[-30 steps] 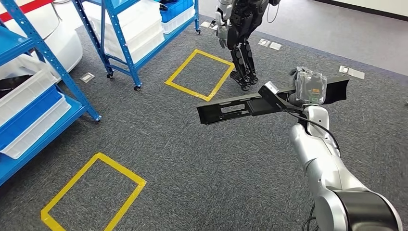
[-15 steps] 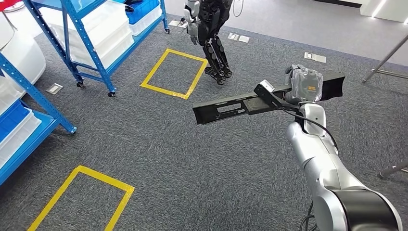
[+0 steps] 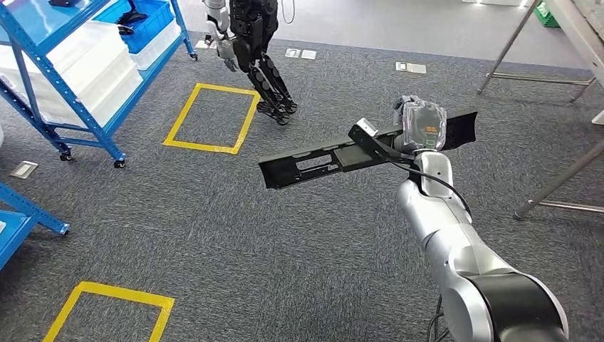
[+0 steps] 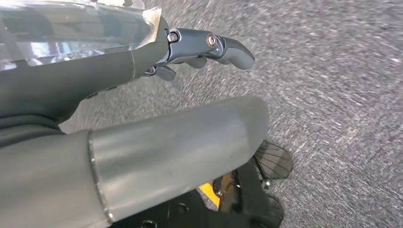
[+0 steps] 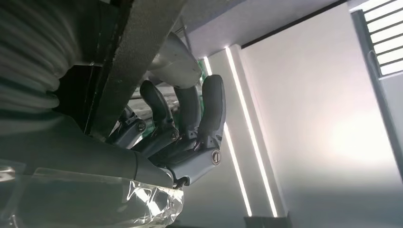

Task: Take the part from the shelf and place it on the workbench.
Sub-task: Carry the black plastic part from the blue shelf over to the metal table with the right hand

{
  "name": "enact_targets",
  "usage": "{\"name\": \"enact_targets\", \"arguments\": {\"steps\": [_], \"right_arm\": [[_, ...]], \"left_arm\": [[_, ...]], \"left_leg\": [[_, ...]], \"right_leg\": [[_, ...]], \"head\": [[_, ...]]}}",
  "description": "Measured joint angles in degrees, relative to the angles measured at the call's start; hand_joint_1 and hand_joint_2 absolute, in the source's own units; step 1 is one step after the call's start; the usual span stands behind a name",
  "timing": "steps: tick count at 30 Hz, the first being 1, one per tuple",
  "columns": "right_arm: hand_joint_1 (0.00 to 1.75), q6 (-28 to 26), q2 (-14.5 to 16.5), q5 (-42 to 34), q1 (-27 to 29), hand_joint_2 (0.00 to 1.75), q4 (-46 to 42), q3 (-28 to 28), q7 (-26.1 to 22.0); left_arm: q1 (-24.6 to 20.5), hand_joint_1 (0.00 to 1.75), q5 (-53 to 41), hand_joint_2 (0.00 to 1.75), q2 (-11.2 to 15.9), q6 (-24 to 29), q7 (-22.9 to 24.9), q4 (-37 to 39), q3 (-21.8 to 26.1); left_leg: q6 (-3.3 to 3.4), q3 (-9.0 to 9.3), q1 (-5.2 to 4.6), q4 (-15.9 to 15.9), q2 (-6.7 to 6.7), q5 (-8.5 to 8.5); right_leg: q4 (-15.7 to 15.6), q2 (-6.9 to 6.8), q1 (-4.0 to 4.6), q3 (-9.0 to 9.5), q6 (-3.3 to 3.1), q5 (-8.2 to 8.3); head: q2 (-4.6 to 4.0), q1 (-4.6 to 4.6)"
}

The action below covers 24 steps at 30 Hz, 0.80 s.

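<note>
The robot is carrying the part [image 3: 335,158] in the air over the carpet [image 3: 214,228], its right hand [image 3: 423,124] wrapping around it near one end. The left hand [image 4: 199,47] is hanging loosely curled, holding nothing. Carrying step; next, reaching the workbench [image 3: 580,21] and lowering it flat.

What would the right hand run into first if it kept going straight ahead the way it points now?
Probably nothing close: past the right hand holding the black part there is open carpet, then a grey table leg off to one side. Depth is unclear.
</note>
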Motion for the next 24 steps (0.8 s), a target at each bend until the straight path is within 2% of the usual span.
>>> {"name": "enact_targets", "arguments": {"steps": [2, 4, 5, 6, 7, 8, 9, 10, 11, 12, 13, 15, 16, 17, 19, 20, 21, 22, 24], "right_arm": [[1.75, 0.19, 0.25, 0.47, -0.01, 1.75, 0.10, 0.34, -0.05], [1.75, 0.45, 0.41, 0.71, 0.10, 1.75, 0.23, 0.57, -0.14], [1.75, 0.68, 0.41, 0.83, 0.20, 1.75, 0.32, 0.62, -0.26], [1.75, 0.92, 0.42, 0.97, 0.27, 1.75, 0.42, 0.66, -0.41], [1.75, 1.11, 0.50, 1.16, 0.34, 1.75, 0.50, 0.72, -0.65], [1.75, 1.25, 0.67, 1.30, 0.45, 1.75, 0.57, 0.81, -0.93], [1.75, 1.29, 0.87, 1.40, 0.64, 1.75, 0.65, 0.94, -1.17], [1.75, 1.29, 1.07, 1.47, 0.93, 1.75, 0.75, 1.08, -1.38], [1.75, 1.29, 1.19, 1.48, 1.29, 1.75, 0.86, 1.20, -1.51], [1.75, 1.29, 1.27, 1.48, 1.62, 1.75, 0.97, 1.28, -1.59], [1.75, 1.28, 1.31, 1.47, 1.84, 1.75, 1.06, 1.35, -1.66], [1.75, 1.27, 1.41, 1.45, 1.89, 1.75, 1.13, 1.49, -1.80], [1.75, 1.27, 1.57, 1.44, 1.82, 1.75, 1.13, 1.56, -1.86], [1.75, 1.27, 1.71, 1.42, 1.78, 1.75, 1.14, 1.61, -1.91], [1.75, 1.26, 1.82, 1.41, 1.79, 1.75, 1.16, 1.65, -1.95], [1.75, 1.26, 1.76, 1.41, 1.79, 1.75, 1.17, 1.65, -1.96], [1.75, 1.25, 1.73, 1.41, 1.73, 1.75, 1.17, 1.65, -1.97], [1.75, 1.25, 1.76, 1.41, 1.67, 1.75, 1.17, 1.65, -1.98], [1.75, 1.25, 2.05, 1.41, 1.65, 1.75, 1.17, 1.70, -2.02]], "left_arm": [[-0.01, 0.00, -0.07, 0.00, 0.03, 0.22, 0.22, 0.00, -0.01], [-0.05, 0.00, -0.10, 0.00, 0.00, 0.30, 0.34, 0.00, -0.02], [-0.10, 0.00, -0.19, 0.00, -0.03, 0.29, 0.41, 0.00, -0.02], [-0.14, 0.00, -0.32, 0.00, -0.05, 0.28, 0.50, 0.00, -0.03], [-0.17, 0.00, -0.46, 0.00, -0.08, 0.30, 0.59, 0.00, -0.04], [-0.17, 0.00, -0.56, 0.00, -0.10, 0.37, 0.68, 0.00, -0.04], [-0.14, 0.00, -0.57, 0.00, -0.12, 0.48, 0.74, 0.00, -0.05], [-0.10, 0.00, -0.51, 0.00, -0.13, 0.59, 0.78, 0.00, -0.05], [-0.09, 0.00, -0.43, 0.00, -0.13, 0.67, 0.80, 0.00, -0.05], [-0.10, 0.00, -0.37, 0.00, -0.14, 0.70, 0.80, 0.00, -0.05], [-0.11, 0.00, -0.33, 0.00, -0.15, 0.70, 0.80, 0.00, -0.05], [-0.14, 0.00, -0.31, 0.00, -0.21, 0.70, 0.79, 0.00, -0.05], [-0.14, 0.00, -0.31, 0.00, -0.23, 0.71, 0.79, 0.00, -0.05], [-0.16, 0.00, -0.31, 0.00, -0.23, 0.73, 0.80, 0.00, -0.05], [-0.21, 0.00, -0.31, 0.00, -0.25, 0.75, 0.81, 0.00, -0.05], [-0.26, 0.00, -0.31, 0.00, -0.26, 0.75, 0.81, -0.01, -0.05], [-0.29, 0.00, -0.31, 0.00, -0.28, 0.75, 0.81, -0.01, -0.05], [-0.30, 0.00, -0.31, 0.00, -0.30, 0.75, 0.81, -0.02, -0.06], [-0.28, 0.00, -0.31, 0.00, -0.31, 0.74, 0.82, -0.02, -0.07]], "left_leg": [[0.19, 1.98, 0.05, -4.10, -1.82, 0.87], [0.59, 2.24, -0.18, -4.61, -0.80, 0.89], [0.92, 2.44, -0.18, -4.89, -0.03, 1.15], [1.29, 2.63, -0.12, -5.18, 0.76, 1.47], [1.60, 2.76, -0.05, -5.46, 1.57, 1.75], [1.74, 2.73, -0.10, -5.54, 2.33, 1.88], [1.84, 2.63, -0.15, -5.55, 3.12, 1.92], [1.84, 2.56, -0.19, -5.54, 3.91, 1.91], [1.82, 2.51, -0.19, -5.53, 4.65, 1.90], [1.78, 2.49, -0.20, -5.52, 5.35, 1.86], [1.69, 2.52, -0.19, -5.51, 6.02, 1.79], [1.29, 2.62, -0.44, -5.35, 7.26, 1.50], [1.01, 2.64, -0.64, -5.25, 7.83, 1.31], [0.75, 2.66, -0.84, -5.16, 8.39, 1.15], [0.29, 2.76, -0.87, -5.10, 9.57, 0.91], [0.00, 2.78, -0.69, -4.92, 9.67, 0.61], [-0.30, 2.57, -0.47, -4.15, 8.90, -0.10], [-0.60, 1.81, -0.26, -2.20, 7.48, -1.44], [-0.97, -1.45, 0.00, 4.96, 4.21, -5.27]], "right_leg": [[0.04, 1.23, 0.00, -0.45, 0.51, 0.33], [-0.13, 2.55, -0.21, -0.98, 1.22, 0.78], [0.06, 2.15, -0.23, -1.34, 1.42, 0.78], [1.10, 0.85, -0.14, -2.04, 1.46, 0.23], [3.43, -0.91, 0.00, -3.28, 1.32, -0.93], [6.97, -2.83, 0.05, -4.96, 1.10, -2.58], [11.25, -3.95, 0.06, -6.93, 0.97, -4.37], [15.07, -4.35, -0.03, -8.68, 1.01, -5.70], [17.30, -4.53, -0.14, -9.61, 1.24, -6.32], [17.12, -4.74, -0.25, -9.32, 1.63, -6.05], [14.43, -5.16, -0.34, -7.76, 2.10, -5.01], [5.71, -7.46, -0.23, -2.82, 2.70, -2.43], [2.47, -8.34, -0.07, -1.02, 2.57, -1.60], [0.72, -8.84, 0.10, -0.06, 2.31, -1.23], [0.24, -7.76, 0.31, 0.00, 1.54, -1.06], [0.19, -7.09, 0.22, -0.02, 1.25, -0.97], [0.13, -6.44, 0.10, -0.01, 0.90, -0.87], [0.06, -5.80, -0.05, 0.03, 0.55, -0.76], [0.04, -4.57, -0.11, 0.04, 0.03, -0.64]], "head": [[0.00, 0.08], [0.00, 0.14], [0.00, 0.14], [0.00, 0.27], [0.00, 0.47], [0.00, 0.64], [0.00, 0.82], [0.00, 0.88], [0.00, 0.88], [0.00, 0.93], [0.00, 0.97], [0.00, 1.10], [0.00, 1.01], [0.00, 0.89], [0.00, 0.61], [0.00, 0.60], [0.00, 0.56], [0.00, 0.44], [0.00, 0.16]]}}
